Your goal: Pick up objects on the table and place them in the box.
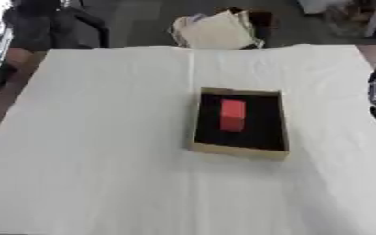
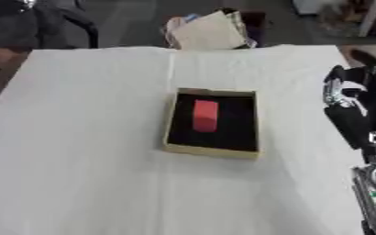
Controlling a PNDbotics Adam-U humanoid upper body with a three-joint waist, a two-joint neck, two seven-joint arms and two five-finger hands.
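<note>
While a white cloth-covered table (image 1: 87,151) fills most of both views, its fabric lying smooth apart from a few soft creases and a fold line running toward the far edge, a shallow rectangular cardboard box with tan walls and a black floor (image 1: 281,120) sits near the middle of it. Inside the box, a small red rectangular block (image 1: 233,115) lies flat on the dark floor, toward the far half and clear of the walls. The robot's right hand (image 2: 341,94), black with silver parts, shows at the right side of the right eye view, raised beside the table's right edge and well apart from the box; I cannot tell how its fingers are set. Beyond the table's far edge rests a pale, crumpled bag-like bundle (image 1: 217,31).
</note>
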